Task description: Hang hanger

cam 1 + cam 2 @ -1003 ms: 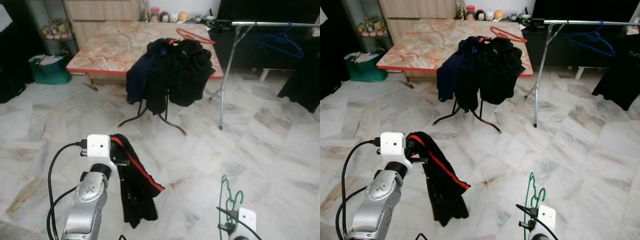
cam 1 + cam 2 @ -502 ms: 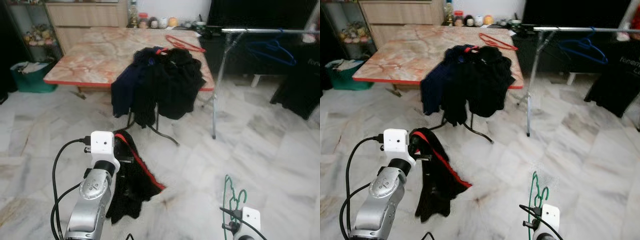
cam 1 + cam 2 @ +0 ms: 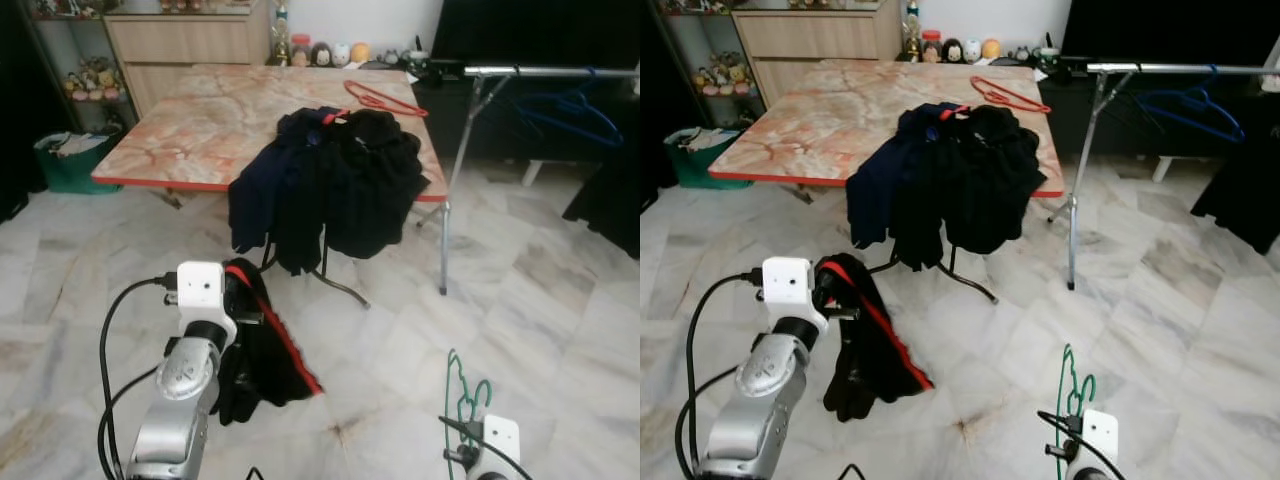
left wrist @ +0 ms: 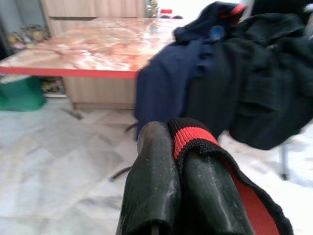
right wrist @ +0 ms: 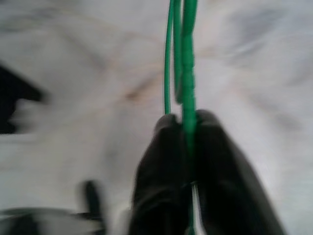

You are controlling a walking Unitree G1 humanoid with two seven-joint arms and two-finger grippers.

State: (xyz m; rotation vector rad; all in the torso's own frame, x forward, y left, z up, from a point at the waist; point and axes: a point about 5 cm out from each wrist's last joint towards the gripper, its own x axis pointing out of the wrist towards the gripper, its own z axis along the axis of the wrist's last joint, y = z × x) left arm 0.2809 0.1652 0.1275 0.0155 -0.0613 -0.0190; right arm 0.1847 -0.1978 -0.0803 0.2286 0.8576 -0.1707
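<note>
My right gripper [image 5: 185,122] is shut on a thin green wire hanger [image 5: 182,58], which it holds upright at the lower right over the floor [image 3: 1072,385]. My left gripper [image 4: 173,143] is shut on a black garment with red trim [image 3: 262,350] that hangs down from it at the lower left. Ahead on the right stands a metal clothes rail [image 3: 1180,68] with a blue hanger [image 3: 1192,100] on it. Both grippers are well short of the rail.
A marble-top table with a red edge [image 3: 200,120] stands ahead, a red hanger [image 3: 385,98] lying on it. Dark clothes are draped over the front edge of the table. A green bin [image 3: 70,160] sits at the far left. Dark clothes hang at the right edge [image 3: 1250,190].
The whole view has shifted as the camera moved. The black garment has swung under my left gripper. Both grippers keep their hold.
</note>
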